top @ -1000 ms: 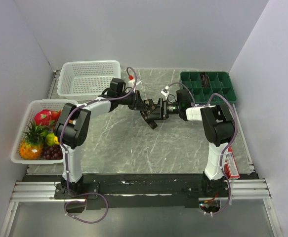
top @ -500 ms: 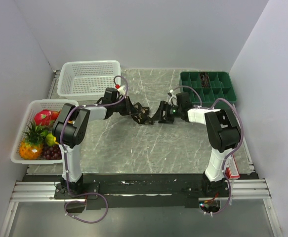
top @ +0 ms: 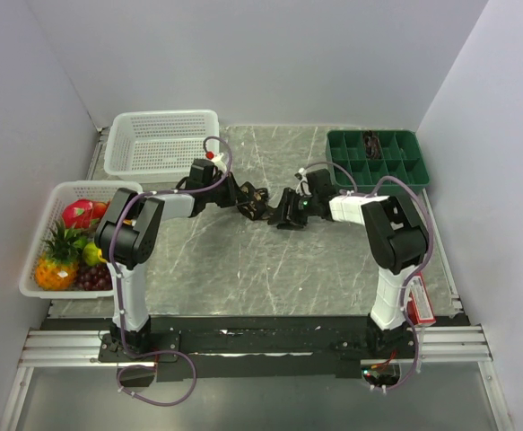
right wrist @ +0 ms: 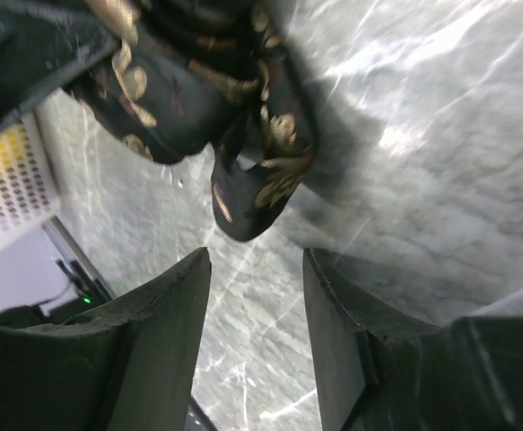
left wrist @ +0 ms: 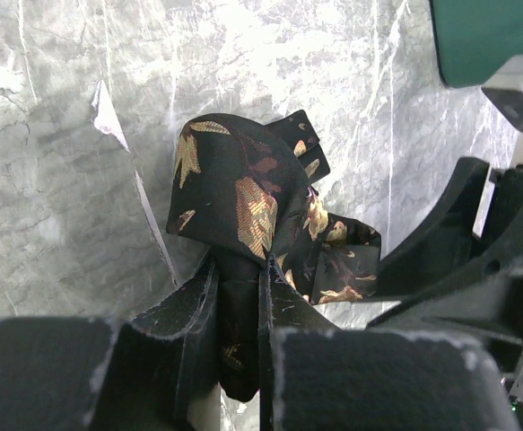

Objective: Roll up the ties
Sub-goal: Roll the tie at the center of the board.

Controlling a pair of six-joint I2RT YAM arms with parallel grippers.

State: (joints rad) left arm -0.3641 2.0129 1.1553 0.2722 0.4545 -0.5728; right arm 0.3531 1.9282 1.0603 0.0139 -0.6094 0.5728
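Right jaws were moved up to the tie [left wrist: 243, 193], parted and empty; left jaws are clamped on it. Its loose end [right wrist: 248, 202] should be pinched squarely.

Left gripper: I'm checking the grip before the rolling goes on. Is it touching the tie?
Touching. The left wrist view shows the tie pinched between the fingers of the left gripper, with the fabric pressed against both.
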